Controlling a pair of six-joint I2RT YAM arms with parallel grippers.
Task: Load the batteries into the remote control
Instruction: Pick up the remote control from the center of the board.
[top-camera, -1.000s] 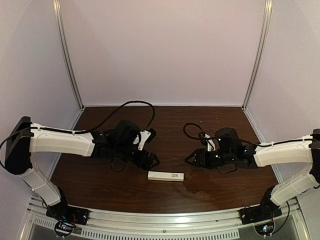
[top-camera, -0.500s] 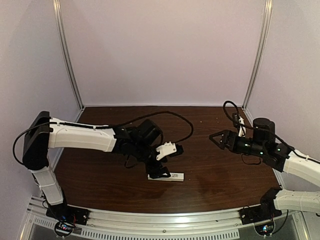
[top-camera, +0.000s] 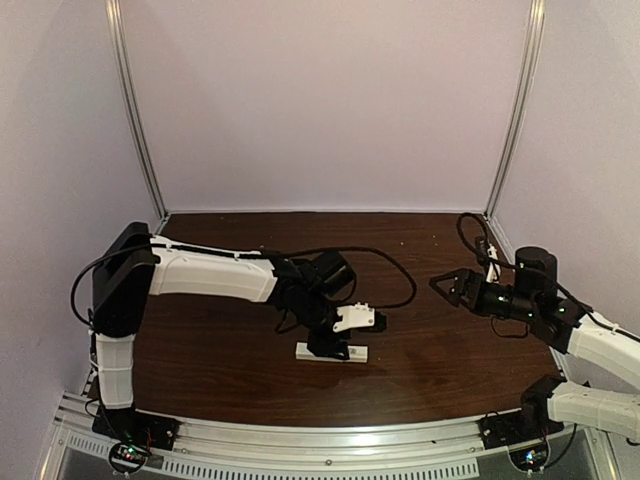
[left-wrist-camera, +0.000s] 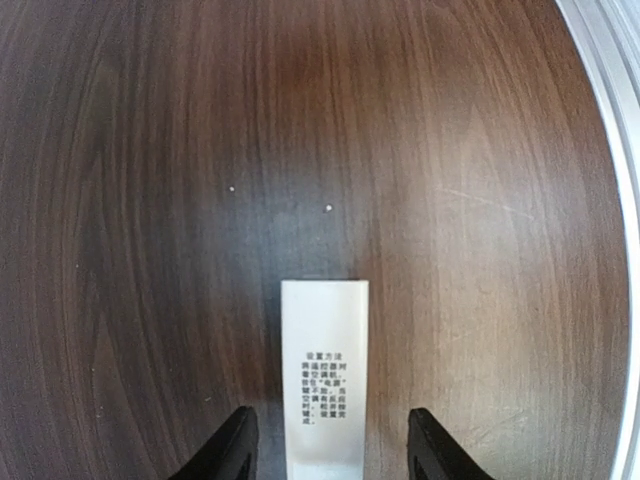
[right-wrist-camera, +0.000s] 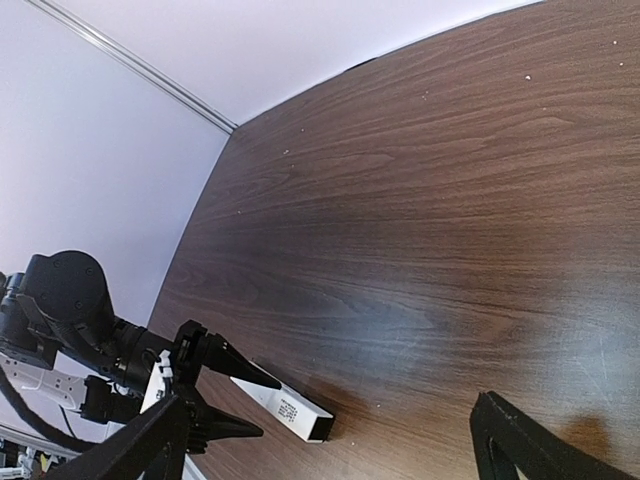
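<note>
The remote control is a slim white bar lying flat on the dark wooden table, near the front middle. In the left wrist view the remote control shows small dark printed text. My left gripper is open and low over the remote's middle, with one finger on each side of the bar and a gap on both sides. My right gripper is open and empty, raised well to the right of the remote. The remote control also shows in the right wrist view. The batteries are not in view.
A black cable loops from the left arm over the table behind the remote. The booth's pale walls and metal posts close the back and sides. A metal rail runs along the near edge.
My left arm has swung right and forward, and its open gripper now straddles the remote. My right arm has drawn back to the right, away from the remote.
</note>
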